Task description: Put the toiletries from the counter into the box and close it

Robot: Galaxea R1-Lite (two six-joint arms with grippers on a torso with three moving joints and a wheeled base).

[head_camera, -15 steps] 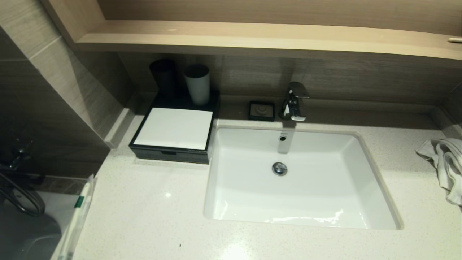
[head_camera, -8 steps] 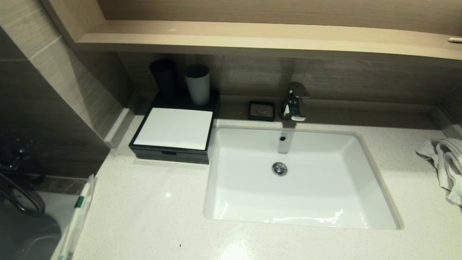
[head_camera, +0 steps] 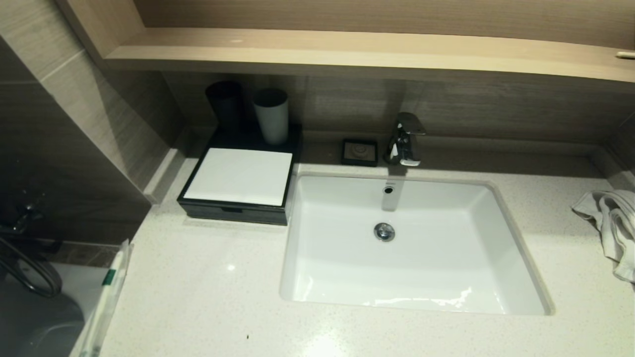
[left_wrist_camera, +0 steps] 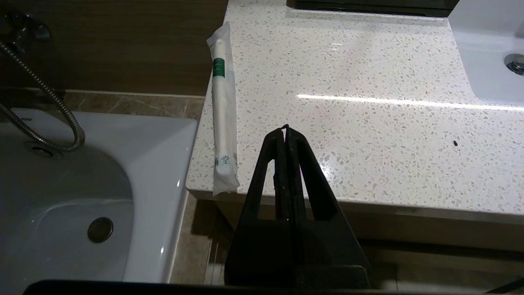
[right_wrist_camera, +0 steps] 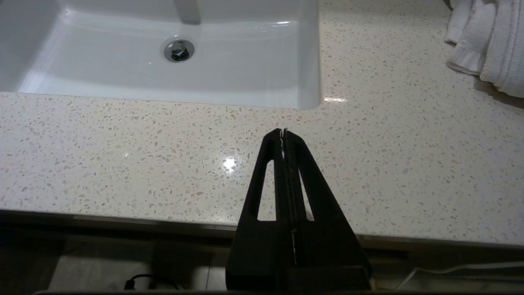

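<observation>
A black box [head_camera: 233,210] with a white lid [head_camera: 240,176] stands shut at the back left of the counter, beside the sink. A long white wrapped toiletry with a green band [head_camera: 106,292] lies along the counter's left edge; it also shows in the left wrist view [left_wrist_camera: 223,119]. My left gripper [left_wrist_camera: 285,130] is shut and empty, hanging over the counter's front edge to the right of the packet. My right gripper [right_wrist_camera: 283,132] is shut and empty over the counter's front edge, before the sink's right corner. Neither gripper shows in the head view.
A white sink [head_camera: 412,243] fills the counter's middle, with a chrome tap [head_camera: 404,139] behind it. Two cups [head_camera: 272,115] stand on the back part of the box. A small black dish [head_camera: 359,151] sits by the tap. A white towel [head_camera: 612,225] lies at the right. A bathtub [left_wrist_camera: 82,196] lies left of the counter.
</observation>
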